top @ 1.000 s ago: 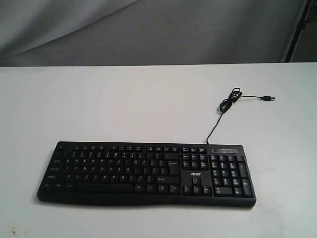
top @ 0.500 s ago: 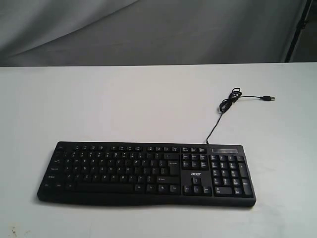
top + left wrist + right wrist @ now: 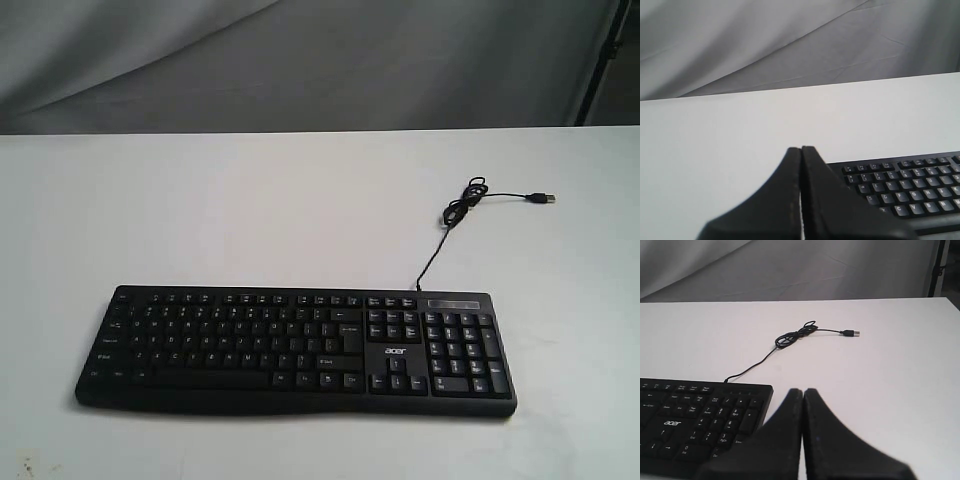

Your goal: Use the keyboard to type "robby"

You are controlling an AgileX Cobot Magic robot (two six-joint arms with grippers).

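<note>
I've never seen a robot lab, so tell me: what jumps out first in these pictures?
A wide black keyboard lies on the white table, its thin cable trailing back to a loose coil with the plug unconnected. The left fingers and right fingers, both pressed shut, hover near its ends.

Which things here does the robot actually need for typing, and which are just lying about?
Needed for the job:
keyboard
left gripper, shut
right gripper, shut

Just there:
cable, its plug lying free on the table
grey cloth behind
</note>
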